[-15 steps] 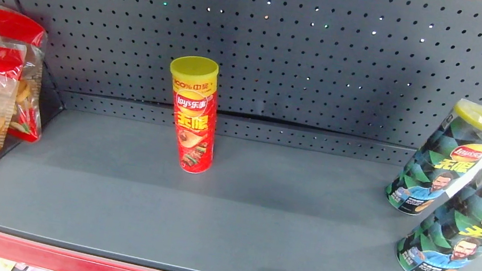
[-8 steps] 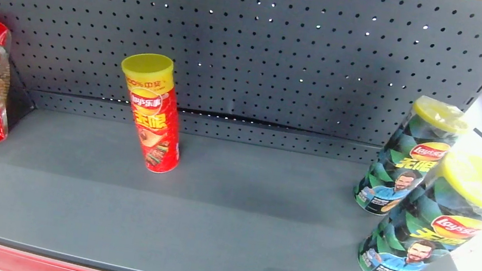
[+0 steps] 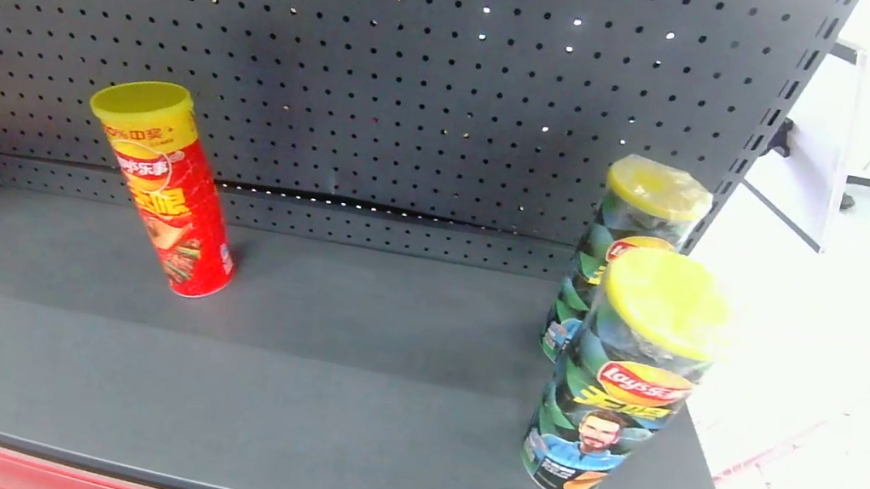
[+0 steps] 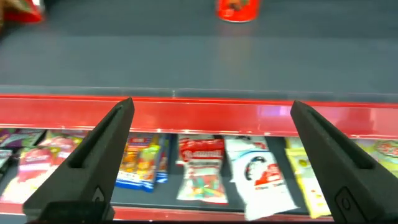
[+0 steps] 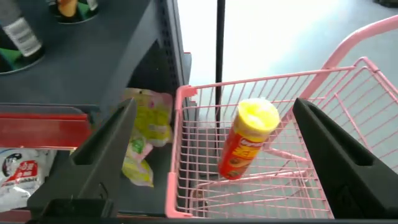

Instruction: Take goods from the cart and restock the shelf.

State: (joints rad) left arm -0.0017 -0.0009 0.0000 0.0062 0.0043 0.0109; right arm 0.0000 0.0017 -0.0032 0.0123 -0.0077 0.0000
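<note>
Pink wire cart (image 5: 177,149) holds a red chip can (image 5: 247,140). A second red can (image 3: 168,192) and two green cans (image 3: 622,376) stand on the grey shelf (image 3: 346,378). The left tool (image 4: 212,104) and right tool (image 5: 214,102) both gape, holding nothing.

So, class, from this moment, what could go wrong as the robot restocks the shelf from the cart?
1. The red can in the pink cart seems to lean against the wires, so the open right gripper might grip it askew and drop it.
2. The front green can stands close to the right end of the shelf; a nudge during placing could tip it off.
</note>
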